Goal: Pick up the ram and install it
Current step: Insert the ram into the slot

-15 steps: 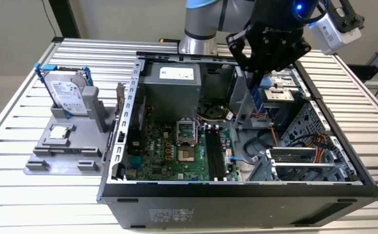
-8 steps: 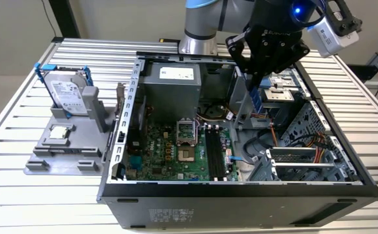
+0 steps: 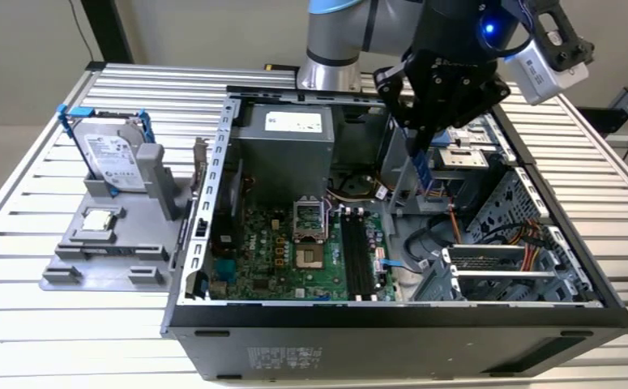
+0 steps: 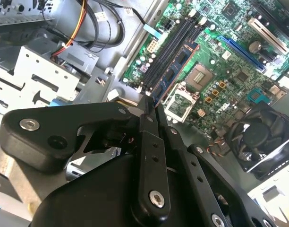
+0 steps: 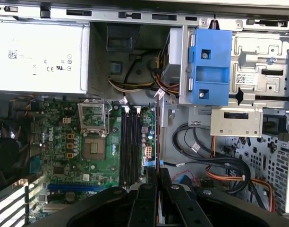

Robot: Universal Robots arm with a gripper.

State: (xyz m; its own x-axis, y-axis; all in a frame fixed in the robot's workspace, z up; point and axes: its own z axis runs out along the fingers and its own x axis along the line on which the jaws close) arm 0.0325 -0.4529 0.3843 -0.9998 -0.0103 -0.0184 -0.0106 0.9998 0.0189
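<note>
The gripper (image 4: 151,103) is found pressed together on the ram (image 4: 176,70), which is pinched edge-on near the middle of its length. The ram is held above the memory slots (image 5: 130,142) and is not seated in them. The slots lie inside the open computer case (image 3: 200,243) on the tabletop (image 3: 32,316).

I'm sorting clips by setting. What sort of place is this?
Likely a robotics test bench: an open black desktop computer case lies on a ribbed aluminium table beside a grey parts fixture.
</note>
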